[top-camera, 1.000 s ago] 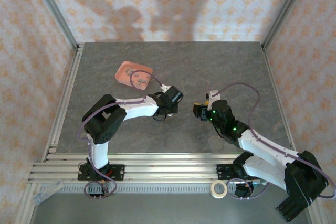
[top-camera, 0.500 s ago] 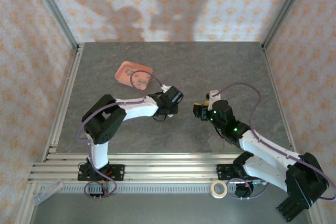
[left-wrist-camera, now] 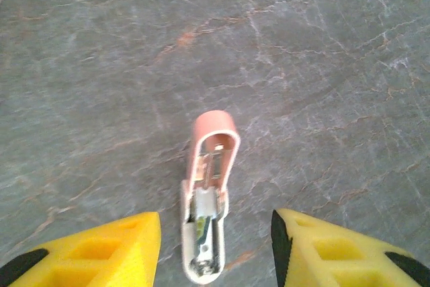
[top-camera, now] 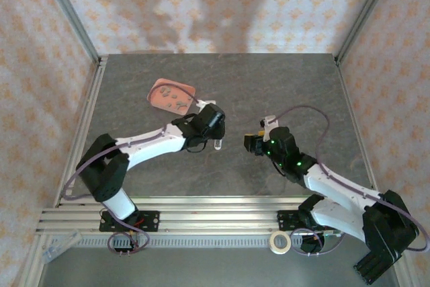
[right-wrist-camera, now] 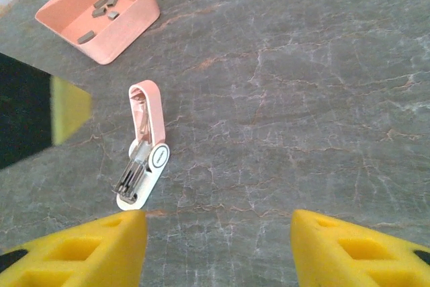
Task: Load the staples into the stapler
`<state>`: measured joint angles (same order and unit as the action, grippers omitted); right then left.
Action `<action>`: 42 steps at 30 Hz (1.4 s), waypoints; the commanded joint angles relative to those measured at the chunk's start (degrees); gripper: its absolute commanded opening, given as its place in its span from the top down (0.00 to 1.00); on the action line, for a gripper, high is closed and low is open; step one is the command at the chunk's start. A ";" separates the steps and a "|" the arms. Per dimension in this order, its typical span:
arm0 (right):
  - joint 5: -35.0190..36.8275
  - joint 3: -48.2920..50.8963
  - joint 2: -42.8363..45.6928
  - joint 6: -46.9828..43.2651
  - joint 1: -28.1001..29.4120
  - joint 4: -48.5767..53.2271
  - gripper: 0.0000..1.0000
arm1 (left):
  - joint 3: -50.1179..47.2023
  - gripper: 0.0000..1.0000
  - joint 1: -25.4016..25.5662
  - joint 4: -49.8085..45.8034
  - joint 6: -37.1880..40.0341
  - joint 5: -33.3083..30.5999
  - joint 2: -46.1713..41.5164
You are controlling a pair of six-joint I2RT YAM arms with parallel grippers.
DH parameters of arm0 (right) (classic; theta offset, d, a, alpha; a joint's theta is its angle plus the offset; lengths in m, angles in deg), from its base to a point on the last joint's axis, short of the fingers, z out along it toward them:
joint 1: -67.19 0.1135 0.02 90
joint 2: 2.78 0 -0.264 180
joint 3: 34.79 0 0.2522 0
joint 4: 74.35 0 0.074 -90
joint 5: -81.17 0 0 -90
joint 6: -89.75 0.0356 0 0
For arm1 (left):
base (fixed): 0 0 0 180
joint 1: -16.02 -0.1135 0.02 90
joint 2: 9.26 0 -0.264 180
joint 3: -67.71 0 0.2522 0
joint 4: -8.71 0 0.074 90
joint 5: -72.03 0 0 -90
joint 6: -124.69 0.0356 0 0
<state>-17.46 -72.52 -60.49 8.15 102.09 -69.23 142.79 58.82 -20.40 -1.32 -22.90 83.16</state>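
Note:
The small pink and white stapler [left-wrist-camera: 208, 196] lies flapped open on the grey table, its silvery channel showing. My left gripper [left-wrist-camera: 215, 253] is open, with one yellow finger on either side of the stapler's white end and neither touching it. From above, the stapler [top-camera: 218, 144] sits just below my left gripper [top-camera: 213, 135]. In the right wrist view the stapler [right-wrist-camera: 143, 159] lies ahead and to the left of my right gripper [right-wrist-camera: 218, 247], which is open and holds nothing. Several grey staples [right-wrist-camera: 101, 6] lie in the salmon-pink tray [right-wrist-camera: 127, 28].
The tray [top-camera: 160, 87] sits at the back left of the table, behind my left gripper. My right gripper [top-camera: 250, 142] hovers a short way to the right of the stapler. A roll of tape [top-camera: 280, 240] rests on the front rail.
The left arm has lifted and its gripper has drawn back a little toward the tray. The stapler now lies in the open on the table. The right gripper edged slightly left.

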 commanded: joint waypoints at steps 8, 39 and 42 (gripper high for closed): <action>-1.68 -4.57 -6.45 0.33 2.67 -3.83 0.42 | -14.77 0.45 -12.24 -9.86 -2.04 -2.57 -18.97; -0.61 -5.13 -6.53 -1.44 4.79 -1.95 0.41 | -16.16 0.47 -24.37 -5.53 3.07 1.64 -5.26; -0.63 -5.29 -6.71 -1.63 4.74 -1.99 0.41 | -15.65 0.50 -24.43 -5.74 4.40 0.13 -4.74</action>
<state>-19.31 -76.65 -68.19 7.43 106.44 -71.31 125.24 34.98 -26.52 0.80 -19.92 77.67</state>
